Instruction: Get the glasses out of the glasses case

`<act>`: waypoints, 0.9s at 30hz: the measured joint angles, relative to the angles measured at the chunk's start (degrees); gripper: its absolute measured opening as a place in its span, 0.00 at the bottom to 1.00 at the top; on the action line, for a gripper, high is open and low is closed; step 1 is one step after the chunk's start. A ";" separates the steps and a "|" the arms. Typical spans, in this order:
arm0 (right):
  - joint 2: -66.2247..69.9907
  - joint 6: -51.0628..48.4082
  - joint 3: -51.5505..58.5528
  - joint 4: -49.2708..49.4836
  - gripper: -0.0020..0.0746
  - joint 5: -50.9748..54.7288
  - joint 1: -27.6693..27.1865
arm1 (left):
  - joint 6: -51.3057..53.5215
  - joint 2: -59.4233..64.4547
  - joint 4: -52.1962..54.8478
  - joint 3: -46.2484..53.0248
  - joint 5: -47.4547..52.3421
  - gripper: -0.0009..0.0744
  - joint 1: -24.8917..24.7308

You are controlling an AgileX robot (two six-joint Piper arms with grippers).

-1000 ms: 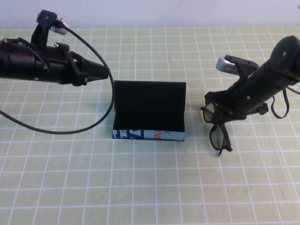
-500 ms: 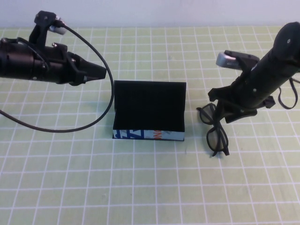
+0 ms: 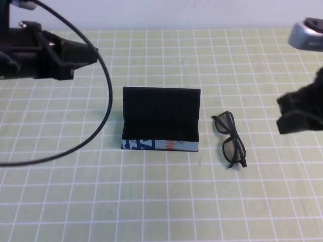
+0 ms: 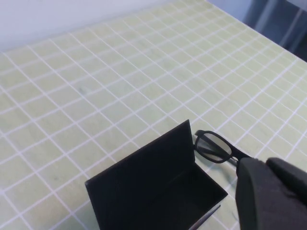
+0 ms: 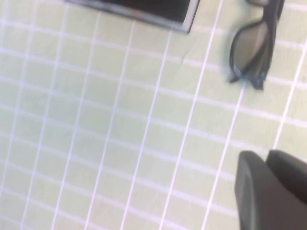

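Released, the glasses (image 3: 229,139) now lie on the mat just right of the open glasses case (image 3: 160,119). Right gripper (image 3: 298,115) has risen, fingers together, empty; left gripper (image 3: 75,53) has retreated far-left, fingers closed. A low return sweep could knock the glasses.

You're looking at a lab-style robot test bench, not anyone's home: a pale green mat (image 3: 161,201) with a white grid covers the whole table, a plain white wall (image 3: 176,12) sits behind it, and black cabling (image 3: 96,116) loops across.
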 joint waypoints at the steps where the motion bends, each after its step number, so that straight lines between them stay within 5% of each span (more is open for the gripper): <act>1: -3.96 0.15 2.82 0.00 0.05 -0.66 0.09 | -0.11 -2.50 0.00 1.73 -1.08 0.01 0.00; 17: -59.03 1.94 32.77 -1.64 0.01 -2.12 0.09 | -7.00 -58.19 1.39 38.57 -20.56 0.01 0.00; 27: -70.51 0.41 43.83 -2.60 0.01 -20.66 0.09 | -8.38 -70.59 1.89 55.34 -34.20 0.01 0.00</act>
